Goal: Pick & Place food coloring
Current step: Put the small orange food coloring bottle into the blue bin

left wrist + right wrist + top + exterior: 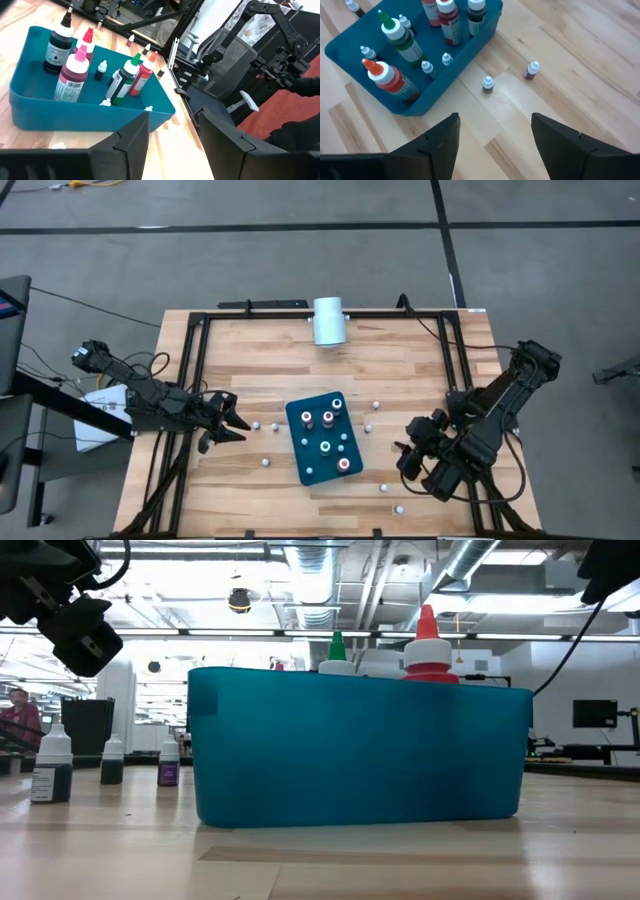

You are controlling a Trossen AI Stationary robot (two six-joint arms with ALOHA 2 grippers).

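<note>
A teal tray [300, 465] stands mid-table with several food coloring bottles upright in it, among them a red-topped one [387, 77] and a green-topped one [400, 37]. More small bottles stand loose on the wood: some left of the tray [258, 424], others right of it [368, 428] and toward the near right [399, 508]. My left gripper [235, 425] is open to the left of the tray, pointing level at it, with nothing between its fingers [131, 142]. My right gripper [405, 450] hangs open above the table right of the tray, slanting down, also with nothing between its fingers.
A large white cylinder [328, 320] lies at the table's far edge. A black frame [195, 350] runs along the table's sides. Two loose small bottles [488, 84] [532, 70] stand on bare wood ahead of my right gripper. In the low view three small bottles [112, 762] stand left of the tray.
</note>
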